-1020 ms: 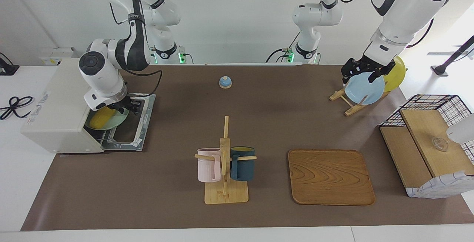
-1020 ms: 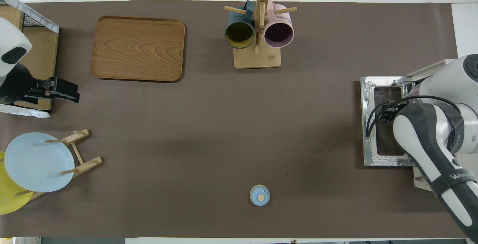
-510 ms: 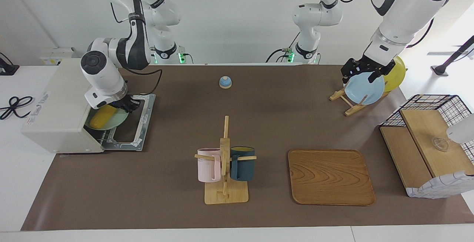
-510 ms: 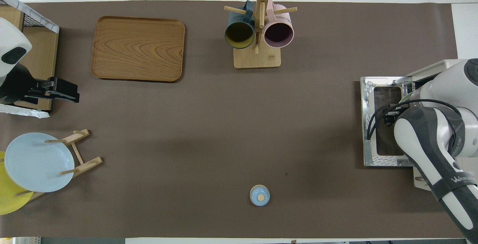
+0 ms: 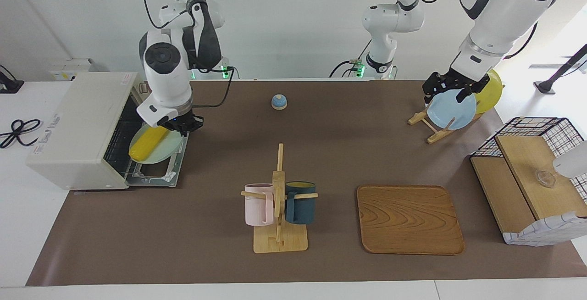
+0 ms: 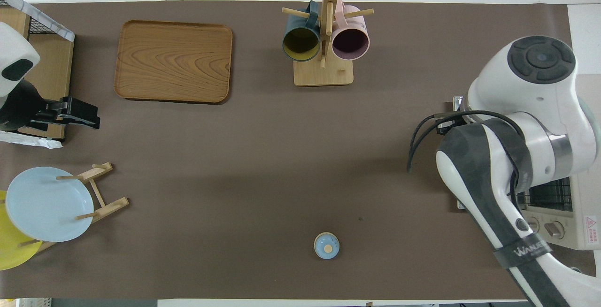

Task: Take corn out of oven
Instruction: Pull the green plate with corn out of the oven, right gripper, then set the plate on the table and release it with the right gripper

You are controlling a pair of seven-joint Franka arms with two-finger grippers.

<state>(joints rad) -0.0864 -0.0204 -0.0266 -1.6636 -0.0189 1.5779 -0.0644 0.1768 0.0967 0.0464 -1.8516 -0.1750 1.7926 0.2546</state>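
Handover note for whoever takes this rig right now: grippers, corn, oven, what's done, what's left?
Right gripper: shut on the rim of the green plate carrying the corn.
Left gripper: open, waiting high up, clear of the blue plate in its rack.
Corn and plate: over the open door of the oven, mostly out of its mouth.
Left to do: carry the plate clear and set it down.

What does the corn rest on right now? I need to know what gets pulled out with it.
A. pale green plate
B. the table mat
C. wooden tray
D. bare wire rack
A: the corn lies on a pale green plate over the oven door, the right gripper at the plate's rim.
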